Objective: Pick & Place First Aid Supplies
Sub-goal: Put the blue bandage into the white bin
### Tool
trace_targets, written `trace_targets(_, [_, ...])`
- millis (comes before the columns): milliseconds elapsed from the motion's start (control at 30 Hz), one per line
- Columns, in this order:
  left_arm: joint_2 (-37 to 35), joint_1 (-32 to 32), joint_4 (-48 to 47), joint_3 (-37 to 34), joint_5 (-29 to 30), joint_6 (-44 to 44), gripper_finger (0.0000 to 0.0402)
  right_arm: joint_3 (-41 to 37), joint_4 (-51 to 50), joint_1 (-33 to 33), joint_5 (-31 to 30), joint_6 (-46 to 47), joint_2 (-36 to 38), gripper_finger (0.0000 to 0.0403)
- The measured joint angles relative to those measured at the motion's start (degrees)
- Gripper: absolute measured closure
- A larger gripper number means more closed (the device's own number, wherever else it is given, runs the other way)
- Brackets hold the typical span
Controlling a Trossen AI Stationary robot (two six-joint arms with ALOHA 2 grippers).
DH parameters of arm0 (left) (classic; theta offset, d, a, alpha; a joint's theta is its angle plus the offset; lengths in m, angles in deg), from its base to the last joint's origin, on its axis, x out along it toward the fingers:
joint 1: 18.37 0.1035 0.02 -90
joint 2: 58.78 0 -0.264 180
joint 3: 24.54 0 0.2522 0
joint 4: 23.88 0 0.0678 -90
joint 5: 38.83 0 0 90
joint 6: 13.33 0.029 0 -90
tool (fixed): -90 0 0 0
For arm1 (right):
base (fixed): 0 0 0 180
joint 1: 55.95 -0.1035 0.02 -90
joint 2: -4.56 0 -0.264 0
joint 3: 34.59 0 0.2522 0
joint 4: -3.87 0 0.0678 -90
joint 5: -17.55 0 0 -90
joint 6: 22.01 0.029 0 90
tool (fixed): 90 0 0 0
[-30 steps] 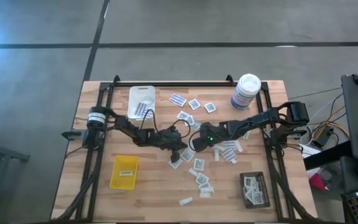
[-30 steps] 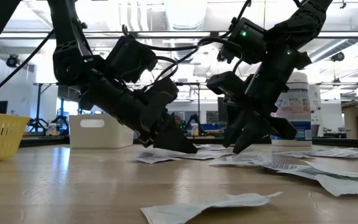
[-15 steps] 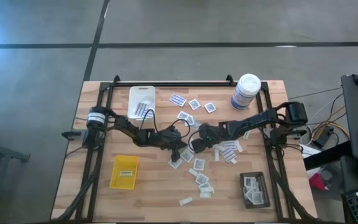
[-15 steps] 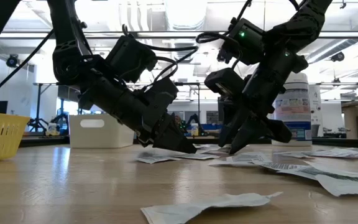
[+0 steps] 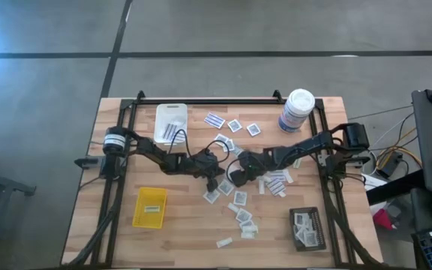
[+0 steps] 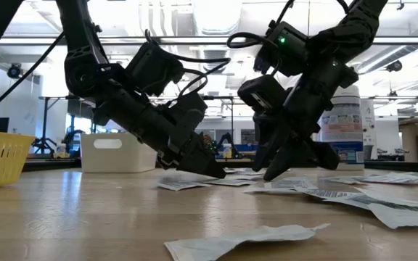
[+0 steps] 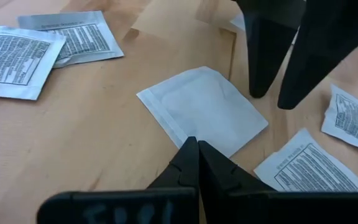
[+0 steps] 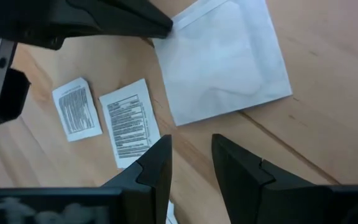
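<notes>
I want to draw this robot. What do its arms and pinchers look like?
Both arms are dark, nearly black, and jointed, with black cables looping along them. The left arm has a white band near its base. The right arm shows a small green light. The left gripper and right gripper each have two dark, tapered, pointed fingers.

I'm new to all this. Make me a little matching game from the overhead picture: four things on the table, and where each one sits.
Things:
1. white tray
2. yellow tray
3. black tray
4. white canister

Places:
A. near right corner
B. far edge, left of centre
C. far right corner
D. near side, left part

Pairs: 1-B, 2-D, 3-A, 4-C
</notes>
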Motion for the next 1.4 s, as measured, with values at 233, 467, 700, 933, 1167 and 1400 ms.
trace_targets(233, [0.0,0.0,0.0,0.0,-0.02,-0.42,0.0401,-0.02,0.05,0.48,-3.17,1.09,-0.82,0.0287])
trace_targets(467, [0.0,-0.25,0.02,0.0,-0.02,-4.2,0.0401,0.07,3.47,0.64,-4.96,4.43,-3.52,0.0287])
trace_targets(700, [0.0,-0.79,0.02,0.0,0.09,-5.48,0.0401,0.07,3.51,0.63,-7.87,5.26,-3.54,0.0287])
trace_targets(933, [0.0,-1.13,0.0,0.0,-0.22,-7.9,0.0401,0.07,3.25,0.74,-10.84,5.28,-3.52,0.0287])
trace_targets(1167, [0.0,-1.91,-0.08,0.0,-0.37,-9.86,0.0401,0.02,3.26,0.79,-15.91,5.85,-3.52,0.0287])
trace_targets(1400, [0.0,-2.05,-0.09,0.0,0.08,-9.94,0.0401,-0.22,6.05,0.87,-17.31,4.75,-3.64,0.0287])
